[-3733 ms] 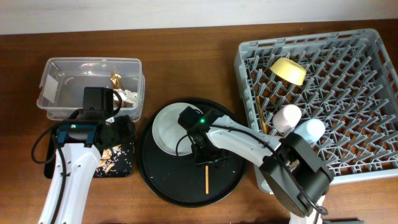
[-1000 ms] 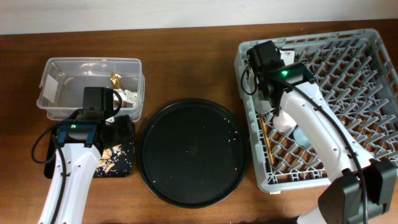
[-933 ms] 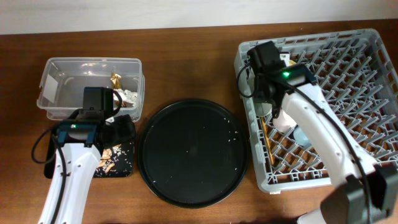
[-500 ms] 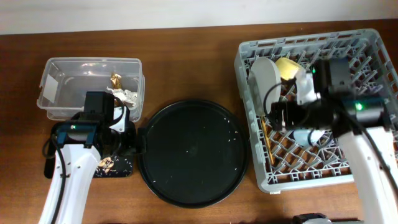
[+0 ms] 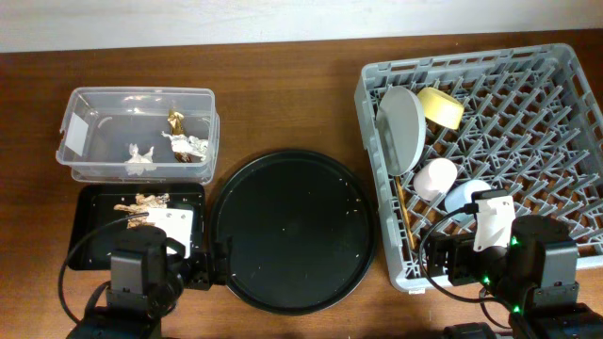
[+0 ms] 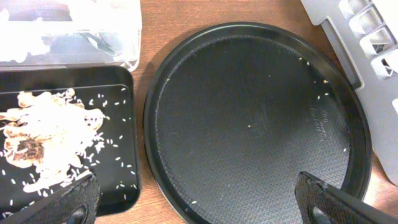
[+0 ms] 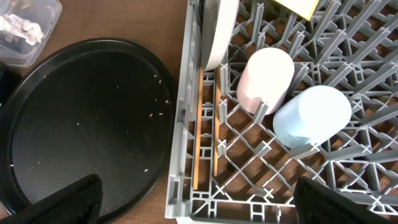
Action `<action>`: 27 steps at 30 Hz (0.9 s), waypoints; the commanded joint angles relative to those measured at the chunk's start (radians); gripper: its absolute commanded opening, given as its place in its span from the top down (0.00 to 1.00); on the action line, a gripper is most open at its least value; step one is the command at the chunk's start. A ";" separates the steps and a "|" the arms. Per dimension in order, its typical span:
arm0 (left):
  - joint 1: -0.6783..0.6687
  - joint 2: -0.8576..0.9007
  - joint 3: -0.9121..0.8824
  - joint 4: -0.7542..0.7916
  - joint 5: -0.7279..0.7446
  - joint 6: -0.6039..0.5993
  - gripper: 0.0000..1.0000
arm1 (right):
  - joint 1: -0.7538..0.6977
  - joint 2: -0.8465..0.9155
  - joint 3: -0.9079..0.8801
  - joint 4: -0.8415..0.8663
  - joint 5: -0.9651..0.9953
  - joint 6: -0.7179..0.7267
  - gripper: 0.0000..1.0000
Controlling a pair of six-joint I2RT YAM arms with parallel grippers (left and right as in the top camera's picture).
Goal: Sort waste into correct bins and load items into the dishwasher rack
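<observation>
The grey dishwasher rack (image 5: 565,122) holds the pale plate (image 5: 400,127) on edge, the yellow bowl (image 5: 441,106), the pink cup (image 5: 435,177), the blue cup (image 5: 466,195) and the chopsticks (image 5: 403,212). In the clear tub (image 5: 85,104) lie the gold wrapper (image 5: 175,121) and white tissue (image 5: 139,155). Food scraps (image 5: 141,201) sit in the shallow black tray (image 5: 94,221). My left gripper (image 6: 202,205) hangs open over the round tray's front-left rim with nothing in it. Open as well, the right gripper (image 7: 202,208) is above the rack's front-left corner (image 7: 180,186).
A large round black tray (image 5: 292,231) with a few rice grains lies between the bins and the rack. Both arms are held high at the table's front edge. Bare wooden tabletop shows behind the round tray.
The right arm let go of the plate, now standing in the rack, and drew back to the front edge. The left arm also pulled back, uncovering the black tray. Both grippers opened.
</observation>
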 commanded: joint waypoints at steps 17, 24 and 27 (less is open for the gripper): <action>-0.004 -0.004 -0.008 -0.002 -0.004 0.013 0.01 | -0.006 -0.618 -0.944 1.045 0.078 -0.010 0.01; -0.004 -0.004 -0.008 -0.002 -0.004 0.013 0.01 | -0.006 -0.616 -0.944 1.038 0.078 -0.010 0.01; -0.004 -0.004 -0.008 -0.002 -0.004 0.013 0.01 | -0.006 -0.615 -0.944 1.039 0.078 -0.010 0.01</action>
